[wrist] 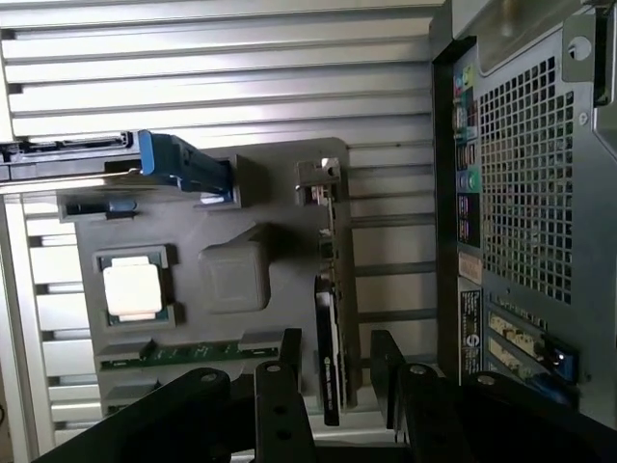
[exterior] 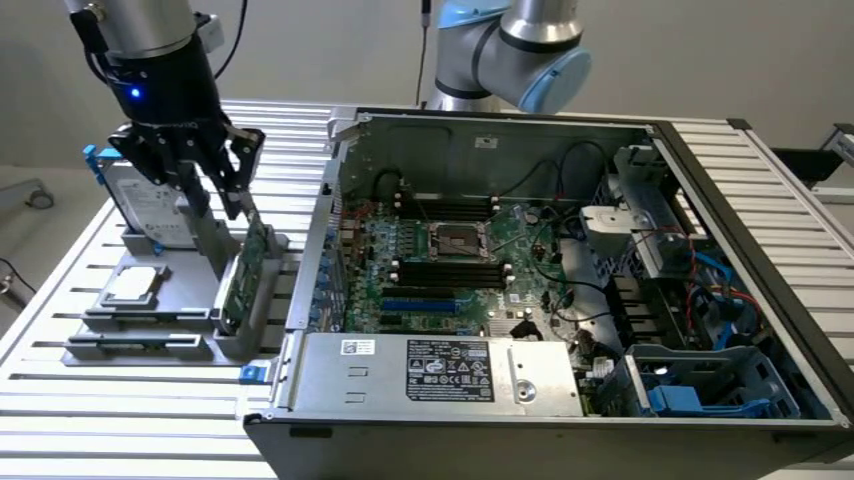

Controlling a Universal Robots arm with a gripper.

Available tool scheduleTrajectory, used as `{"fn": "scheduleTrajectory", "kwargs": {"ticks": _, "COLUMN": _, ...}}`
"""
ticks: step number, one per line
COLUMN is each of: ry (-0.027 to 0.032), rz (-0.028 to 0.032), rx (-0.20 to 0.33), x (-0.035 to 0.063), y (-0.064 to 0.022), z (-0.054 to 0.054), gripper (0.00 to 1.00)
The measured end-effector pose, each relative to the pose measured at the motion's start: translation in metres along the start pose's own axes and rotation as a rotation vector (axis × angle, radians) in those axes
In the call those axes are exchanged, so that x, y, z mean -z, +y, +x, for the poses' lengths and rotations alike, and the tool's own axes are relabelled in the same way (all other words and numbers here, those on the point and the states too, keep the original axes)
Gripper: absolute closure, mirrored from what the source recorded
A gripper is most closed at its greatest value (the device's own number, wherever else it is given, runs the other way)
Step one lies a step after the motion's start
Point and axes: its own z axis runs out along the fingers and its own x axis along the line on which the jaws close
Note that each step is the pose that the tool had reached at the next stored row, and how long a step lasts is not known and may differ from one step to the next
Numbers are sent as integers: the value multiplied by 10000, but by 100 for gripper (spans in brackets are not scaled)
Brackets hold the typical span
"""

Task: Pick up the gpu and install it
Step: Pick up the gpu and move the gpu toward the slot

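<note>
The gpu (exterior: 246, 278) is a thin green card standing on edge in a slot of the grey holder (exterior: 160, 300), on the exterior view's left of the open computer case (exterior: 441, 375). My gripper (exterior: 224, 212) hangs just above the card's far end, open. In the wrist view the gpu (wrist: 328, 318) appears edge-on, with its black cooler and silver bracket end (wrist: 319, 178). There my gripper (wrist: 337, 362) straddles the card: one of the fingers (wrist: 288, 355) is on each side, with a gap to the card. The green motherboard (exterior: 447, 255) lies inside the case.
The grey holder also carries a silver hard drive in a blue frame (exterior: 140, 200), a processor chip (exterior: 134, 285) and a memory stick (wrist: 183, 352). The case's rear panel (wrist: 521, 193) stands close beside the holder. A second arm's base (exterior: 514, 55) rises behind the case.
</note>
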Motion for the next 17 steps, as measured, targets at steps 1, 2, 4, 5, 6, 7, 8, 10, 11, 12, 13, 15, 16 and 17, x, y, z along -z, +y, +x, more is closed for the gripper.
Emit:
{"fn": "scheduleTrajectory", "kwargs": {"ticks": 1, "ry": 1, "rz": 0, "rx": 9, "x": -18, "y": -8, "z": 0, "gripper": 58}}
{"fn": "scheduleTrajectory", "kwargs": {"ticks": 2, "ry": 0, "rz": 1, "rx": 19, "x": -36, "y": -15, "z": 0, "gripper": 58}}
{"fn": "scheduleTrajectory", "kwargs": {"ticks": 4, "ry": 1, "rz": 0, "rx": 38, "x": -73, "y": -30, "z": -1, "gripper": 58}}
{"fn": "scheduleTrajectory", "kwargs": {"ticks": 5, "ry": 1, "rz": 0, "rx": 48, "x": -90, "y": -37, "z": -1, "gripper": 58}}
{"fn": "scheduleTrajectory", "kwargs": {"ticks": 6, "ry": 0, "rz": 0, "rx": 58, "x": -109, "y": -44, "z": -1, "gripper": 58}}
{"fn": "scheduleTrajectory", "kwargs": {"ticks": 7, "ry": 0, "rz": -1, "rx": 70, "x": -129, "y": -52, "z": -1, "gripper": 58}}
{"fn": "scheduleTrajectory", "kwargs": {"ticks": 8, "ry": 0, "rz": -1, "rx": 83, "x": -147, "y": -58, "z": -2, "gripper": 58}}
{"fn": "scheduleTrajectory", "kwargs": {"ticks": 10, "ry": 0, "rz": -1, "rx": 113, "x": -183, "y": -70, "z": -2, "gripper": 58}}
{"fn": "scheduleTrajectory", "kwargs": {"ticks": 11, "ry": 0, "rz": -2, "rx": 129, "x": -201, "y": -76, "z": -2, "gripper": 58}}
{"fn": "scheduleTrajectory", "kwargs": {"ticks": 12, "ry": 0, "rz": -1, "rx": 148, "x": -218, "y": -81, "z": -2, "gripper": 58}}
{"fn": "scheduleTrajectory", "kwargs": {"ticks": 13, "ry": -1, "rz": -2, "rx": 168, "x": -237, "y": -86, "z": -2, "gripper": 58}}
{"fn": "scheduleTrajectory", "kwargs": {"ticks": 15, "ry": -1, "rz": -3, "rx": 221, "x": -272, "y": -93, "z": -1, "gripper": 58}}
{"fn": "scheduleTrajectory", "kwargs": {"ticks": 16, "ry": -2, "rz": -4, "rx": 254, "x": -291, "y": -96, "z": -1, "gripper": 58}}
{"fn": "scheduleTrajectory", "kwargs": {"ticks": 17, "ry": -2, "rz": -5, "rx": 291, "x": -311, "y": -99, "z": -1, "gripper": 58}}
